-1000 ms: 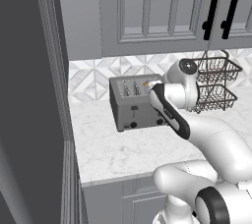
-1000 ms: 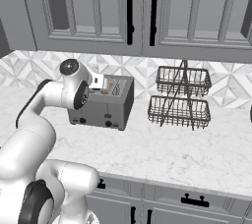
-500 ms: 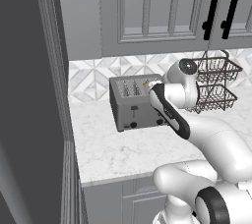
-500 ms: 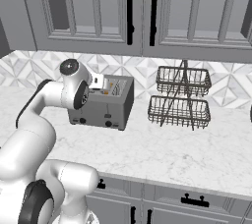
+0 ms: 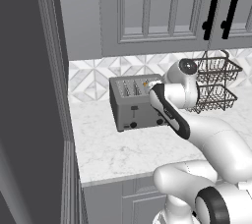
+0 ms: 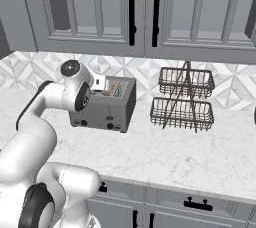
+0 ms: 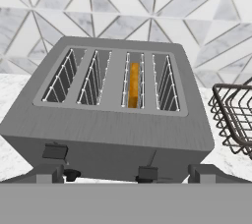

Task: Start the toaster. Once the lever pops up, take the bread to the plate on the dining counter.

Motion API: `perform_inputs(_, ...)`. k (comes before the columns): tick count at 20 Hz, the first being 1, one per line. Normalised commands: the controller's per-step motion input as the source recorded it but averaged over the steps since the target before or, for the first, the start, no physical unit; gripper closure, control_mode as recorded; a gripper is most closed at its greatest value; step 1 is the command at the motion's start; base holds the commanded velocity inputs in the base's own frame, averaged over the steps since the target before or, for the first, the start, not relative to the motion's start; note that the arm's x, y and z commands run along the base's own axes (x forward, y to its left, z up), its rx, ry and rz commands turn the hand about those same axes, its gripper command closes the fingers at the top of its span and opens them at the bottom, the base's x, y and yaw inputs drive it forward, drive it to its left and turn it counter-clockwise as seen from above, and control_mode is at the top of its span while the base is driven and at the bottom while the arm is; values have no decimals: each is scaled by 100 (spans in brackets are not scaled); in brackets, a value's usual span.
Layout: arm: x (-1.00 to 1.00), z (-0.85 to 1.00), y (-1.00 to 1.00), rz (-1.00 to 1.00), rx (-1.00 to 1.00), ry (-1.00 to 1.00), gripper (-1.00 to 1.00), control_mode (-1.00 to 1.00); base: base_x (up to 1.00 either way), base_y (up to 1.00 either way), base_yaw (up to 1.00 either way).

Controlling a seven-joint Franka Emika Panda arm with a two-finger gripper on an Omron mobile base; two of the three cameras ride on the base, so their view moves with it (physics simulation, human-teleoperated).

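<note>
The grey toaster [image 5: 134,104] stands on the marble worktop against the tiled wall, also seen from the other side [image 6: 107,106]. Looking down from the hand, the toaster [image 7: 113,129] shows four slots. The bread [image 7: 133,85] sits low in the third slot from the left, only its orange edge showing. Two black levers [image 7: 55,152] are on the front face below. My gripper [image 7: 125,175] hovers above the toaster's front edge, open, its fingertips [image 7: 47,173] far apart and nothing between them. The plate and the dining counter are out of view.
A two-tier dark wire basket rack [image 6: 184,99] stands right of the toaster, close to it [image 7: 236,120]. Grey upper cabinets with black handles [image 6: 132,9] hang overhead. A tall dark panel [image 5: 29,95] closes off the worktop's left end.
</note>
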Motion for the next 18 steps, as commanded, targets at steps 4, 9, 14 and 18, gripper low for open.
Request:
perform_inputs(4,0,0,0,0,0,0,-100,-100,0,0,0)
perform_inputs(9,0,0,0,0,0,0,-100,-100,0,0,0)
perform_inputs(14,0,0,0,0,0,0,-100,-100,0,0,0)
perform_inputs(18,0,0,0,0,0,0,-100,-100,0,0,0)
